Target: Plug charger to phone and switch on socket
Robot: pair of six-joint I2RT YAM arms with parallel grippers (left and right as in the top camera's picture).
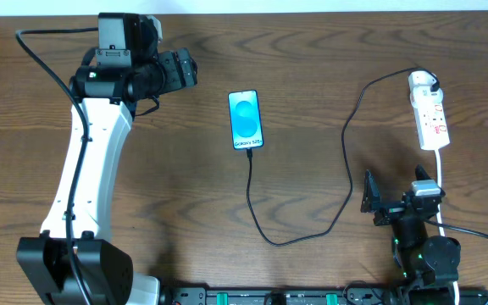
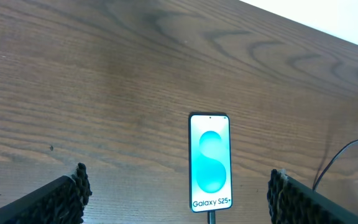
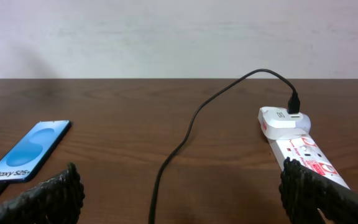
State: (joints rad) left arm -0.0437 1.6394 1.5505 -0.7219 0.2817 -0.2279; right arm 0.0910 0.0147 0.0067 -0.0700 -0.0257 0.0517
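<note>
My left jaws are spread wide, holding nothing, their 2 ribbed black pads (image 2: 64,196) framing the bottom corners of the left wrist view. They hang above the bare wooden worktop (image 1: 312,51) on the far left, well apart from the Galaxy S25+ phone (image 1: 246,119). The phone lies flat near the middle of the worktop, screen up and lit bright blue, its long side running near to far. The thin black charger cable (image 1: 346,174) meets the phone's near edge. From there it runs toward the near side, loops right, then climbs to the far right, where it enters the white adapter (image 1: 422,82). The adapter sits in the far end of the white power strip (image 1: 433,119), which has red markings and lies lengthwise on the far right. I cannot tell how its switch stands. Its white cord (image 1: 440,182) leaves the near end and passes beside my right arm. My right jaws are also spread wide and empty, low at the near right, pointing toward the far side with the phone to their left and the power strip to their right.
</note>
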